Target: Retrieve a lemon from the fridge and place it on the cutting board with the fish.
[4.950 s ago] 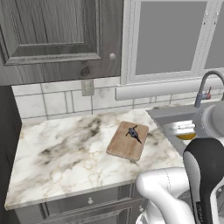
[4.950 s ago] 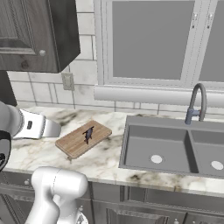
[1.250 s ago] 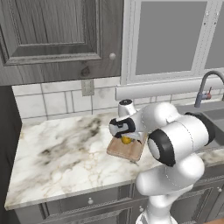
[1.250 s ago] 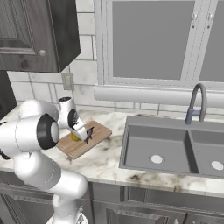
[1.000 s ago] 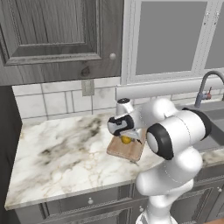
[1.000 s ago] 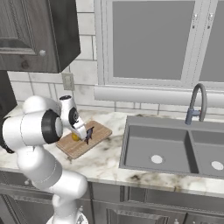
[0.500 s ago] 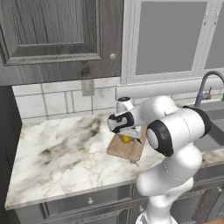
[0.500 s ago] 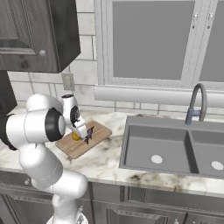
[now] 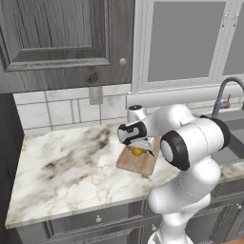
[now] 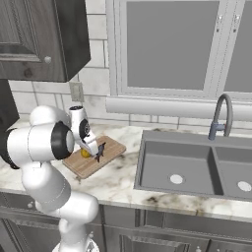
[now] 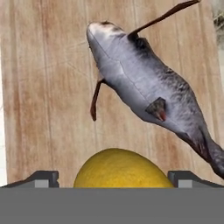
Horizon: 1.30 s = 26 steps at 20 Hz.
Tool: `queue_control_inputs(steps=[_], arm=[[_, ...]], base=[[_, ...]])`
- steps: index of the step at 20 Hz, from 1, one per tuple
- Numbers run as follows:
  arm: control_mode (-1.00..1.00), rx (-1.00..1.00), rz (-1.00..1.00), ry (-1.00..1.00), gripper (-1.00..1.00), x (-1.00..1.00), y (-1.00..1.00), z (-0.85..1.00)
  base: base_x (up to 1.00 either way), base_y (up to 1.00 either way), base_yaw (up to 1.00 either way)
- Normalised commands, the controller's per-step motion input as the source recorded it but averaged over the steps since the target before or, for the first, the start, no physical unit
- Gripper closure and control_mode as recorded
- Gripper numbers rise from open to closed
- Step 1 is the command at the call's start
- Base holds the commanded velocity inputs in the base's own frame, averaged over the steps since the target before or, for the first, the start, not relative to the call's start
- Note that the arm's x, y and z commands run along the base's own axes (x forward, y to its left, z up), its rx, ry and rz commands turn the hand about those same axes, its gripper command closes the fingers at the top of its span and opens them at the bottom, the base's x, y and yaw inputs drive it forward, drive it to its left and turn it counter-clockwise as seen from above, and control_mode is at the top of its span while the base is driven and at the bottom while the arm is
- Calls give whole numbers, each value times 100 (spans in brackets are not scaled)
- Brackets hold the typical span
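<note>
Far left in the left base view: dark wood upper cabinet [image 9: 62, 43] over a pale tiled backsplash with a wall outlet [image 9: 96, 95]. Below: marble counter [image 9: 66, 167], veined grey and tan, drawer fronts beneath.

Further right: light-brown cutting board [image 9: 143, 163] flat on the counter, near its middle, one corner toward the front edge. On the board: yellow lemon [image 9: 137, 151], sitting low against the wood, directly beneath the gripper [image 9: 138, 144]. Jaws spread wide, one tip on each side of the lemon with a gap to the fruit on the left side only in the hand view; released, not clamped. White arm bent over the board from the right, big dark-jointed elbow in front.

Far right: grey window panels above, curved faucet [image 9: 224, 93] at the edge.

Right base view, left to right: dark cabinet [image 10: 34, 34], arm, then the cutting board [image 10: 91, 165] with the lemon [image 10: 85, 153] just left of the dark fish [image 10: 100, 150]; gripper [image 10: 89, 147] directly over the lemon. Beyond: double grey sink [image 10: 197, 167] and faucet [image 10: 220, 117] below the window.

Hand view: wood grain of the cutting board [image 11: 39, 87] running top to bottom; grey-blue fish [image 11: 148, 92] lying diagonally, head upper left, tail lower right, thin fins sticking out; lemon [image 11: 120, 169] at the bottom centre, just short of the fish, not touching it; dark fingertips [image 11: 41, 177] at either side of the fruit, the left one apart from its skin, the right one right at it.
</note>
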Motion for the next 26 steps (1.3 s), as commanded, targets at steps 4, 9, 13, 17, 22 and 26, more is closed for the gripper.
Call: queue_control_inputs(steps=[4, 9, 13, 17, 22, 26], arm=[[-100, 0, 0, 0, -100, -5, 0, 22], [-100, 0, 0, 0, -100, -16, 0, 42], [-100, 0, 0, 0, -100, -24, -1, 29], [-100, -1, 0, 0, -100, -33, -2, 12], [-100, -3, -1, 0, -100, -47, -13, 12], [-100, 0, -1, 0, -100, -74, -39, 36]], base=[[0, 0, 0], [0, 0, 0], [0, 0, 0], [0, 0, 0], [0, 0, 0], [0, 0, 0]])
